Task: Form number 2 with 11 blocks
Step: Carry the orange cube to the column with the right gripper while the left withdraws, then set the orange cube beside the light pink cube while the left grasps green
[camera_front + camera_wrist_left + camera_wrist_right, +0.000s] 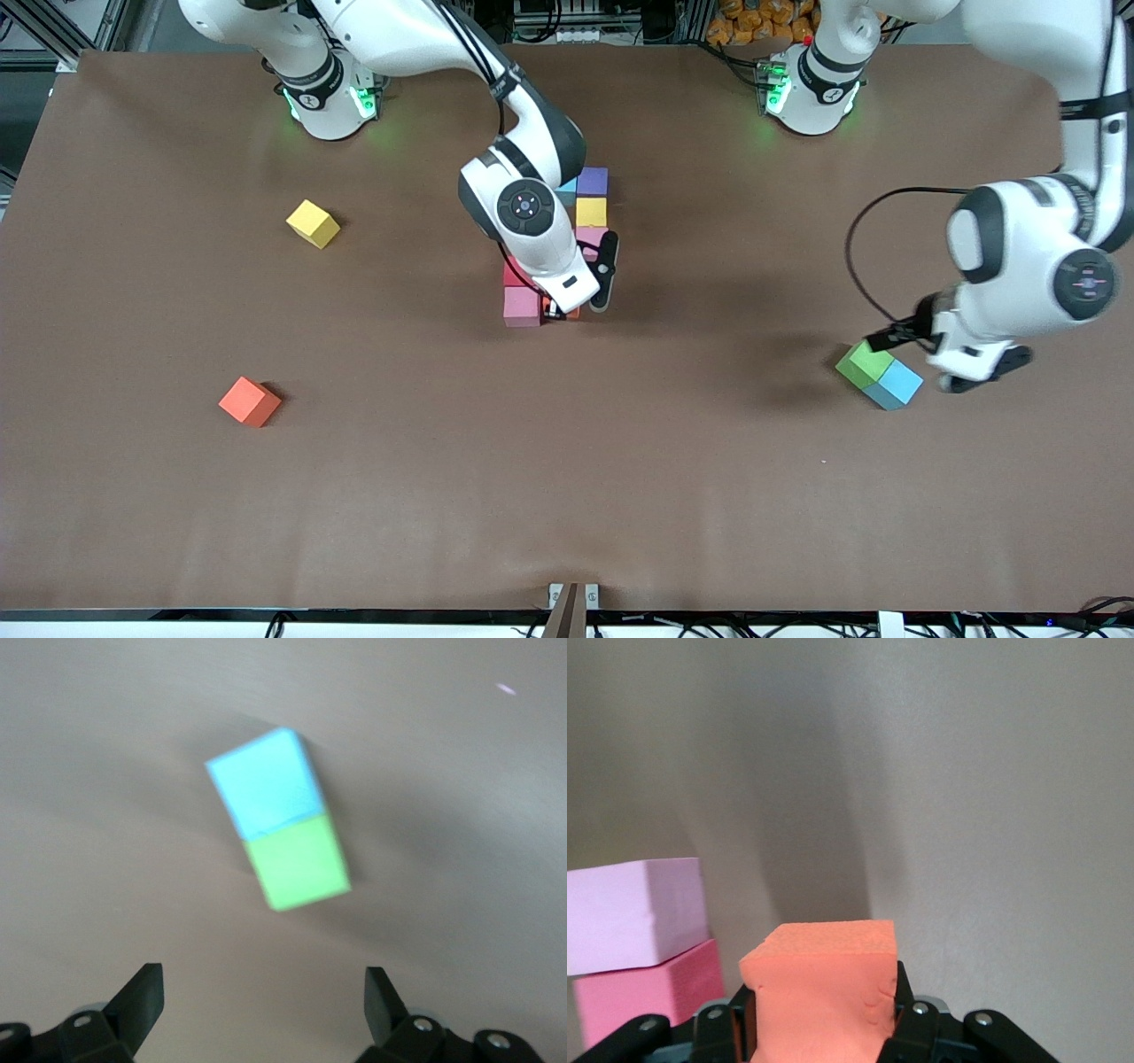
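the number 2 [567, 244] is only partly built at mid-table, a cluster of cubes half covered by the right arm: a purple block [593, 181] at the end nearest the robot bases, a sliver of sky-blue beside it, a yellow block [591, 212] next down, then pink, crimson, and a pink block [522, 307] at the end nearest the front camera. the right gripper [560, 310] is down at that camera-side end, jaws clamped tight on an orange block [824, 988], and the right wrist view shows the orange cube squeezed between the fingers with two pink cubes, a paler one above a deeper one, just beside it. over at the left arm's end of the table, the left gripper [264, 997] hovers with fingers spread wide and nothing in them, above a green block [865, 364] and a sky-blue block [898, 383] that sit touching. toward the right arm's end, a loose yellow cube [313, 222] and another orange cube [250, 401] lie well apart, the orange one nearer the front camera
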